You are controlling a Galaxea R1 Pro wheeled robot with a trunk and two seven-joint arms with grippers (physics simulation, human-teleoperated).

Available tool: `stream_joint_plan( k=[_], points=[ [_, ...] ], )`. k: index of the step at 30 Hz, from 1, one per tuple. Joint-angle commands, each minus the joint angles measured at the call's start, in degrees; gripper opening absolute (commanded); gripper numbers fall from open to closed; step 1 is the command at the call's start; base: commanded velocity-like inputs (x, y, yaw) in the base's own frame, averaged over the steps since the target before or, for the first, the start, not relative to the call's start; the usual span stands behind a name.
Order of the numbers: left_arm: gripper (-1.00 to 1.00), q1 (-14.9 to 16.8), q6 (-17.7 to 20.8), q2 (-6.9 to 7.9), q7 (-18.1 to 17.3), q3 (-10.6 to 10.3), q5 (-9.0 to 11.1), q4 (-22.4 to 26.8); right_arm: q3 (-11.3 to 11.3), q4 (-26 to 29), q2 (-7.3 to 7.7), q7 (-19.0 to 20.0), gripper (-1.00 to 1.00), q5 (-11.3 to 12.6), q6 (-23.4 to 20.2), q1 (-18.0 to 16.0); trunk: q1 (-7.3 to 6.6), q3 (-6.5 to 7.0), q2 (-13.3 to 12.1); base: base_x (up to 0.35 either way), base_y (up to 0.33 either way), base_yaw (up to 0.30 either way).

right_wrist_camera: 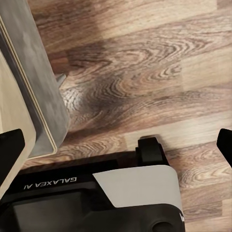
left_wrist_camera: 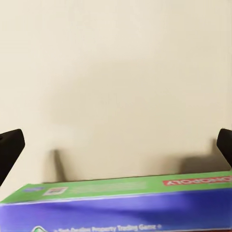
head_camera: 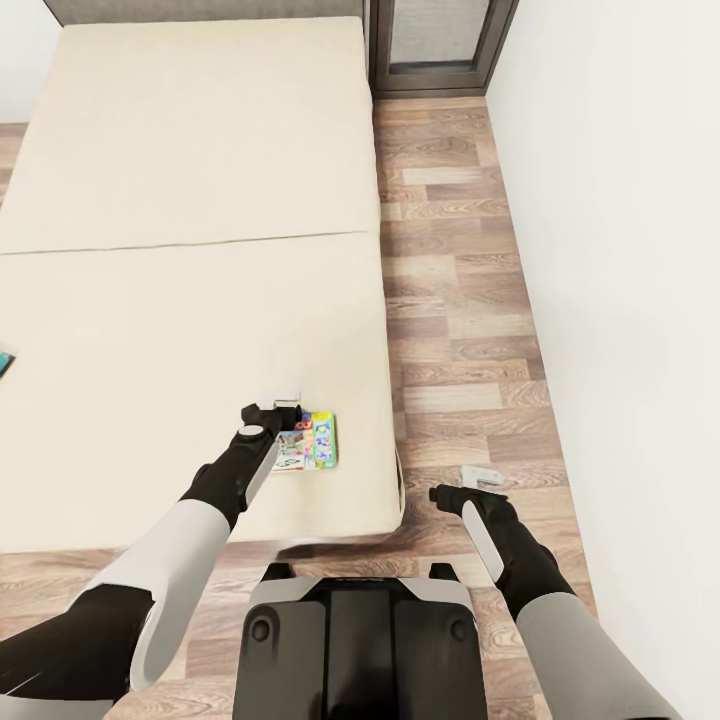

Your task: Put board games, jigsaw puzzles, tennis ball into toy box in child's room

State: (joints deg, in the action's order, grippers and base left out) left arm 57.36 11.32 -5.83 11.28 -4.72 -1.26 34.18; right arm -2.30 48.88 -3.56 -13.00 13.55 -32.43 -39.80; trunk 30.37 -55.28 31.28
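Observation:
A board game, a flat box printed in green, yellow and blue, lies on the bed near its front right corner. My left gripper hovers just above the box's far edge. In the left wrist view this gripper is open, its dark fingertips wide apart, and the box's green and blue side lies just short of them. A second small, dark bluish board game peeks in at the bed's left. My right gripper is open and empty over the floor.
The beige mattress is bare beyond the box. A strip of wood plank floor runs between the bed and the white wall. The bed's grey frame is beside my base. A grey-framed window stands at the far end.

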Motion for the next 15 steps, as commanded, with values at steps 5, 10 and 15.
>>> stream_joint_plan(
  k=[5,10,15],
  points=[
    [1.0,-0.08,0.26,-0.16,0.34,-0.31,-0.14,0.09,-0.16,0.08,0.04,-0.54,1.0,0.6,-0.18,-0.01,0.02,-0.05,0.07,-0.036,0.0,0.0],
    [1.0,-0.13,0.21,-0.22,0.33,-0.36,-0.15,0.09,-0.16,0.08,0.04,-0.54,1.0,0.6,-0.18,0.01,0.02,-0.05,0.07,-0.116,0.0,0.0],
    [1.0,-0.2,0.2,-0.35,0.32,-0.37,-0.18,0.09,-0.16,0.08,0.07,-0.54,1.0,0.6,-0.18,-0.01,0.02,-0.05,0.07,-0.026,0.0,0.0]
  ],
)
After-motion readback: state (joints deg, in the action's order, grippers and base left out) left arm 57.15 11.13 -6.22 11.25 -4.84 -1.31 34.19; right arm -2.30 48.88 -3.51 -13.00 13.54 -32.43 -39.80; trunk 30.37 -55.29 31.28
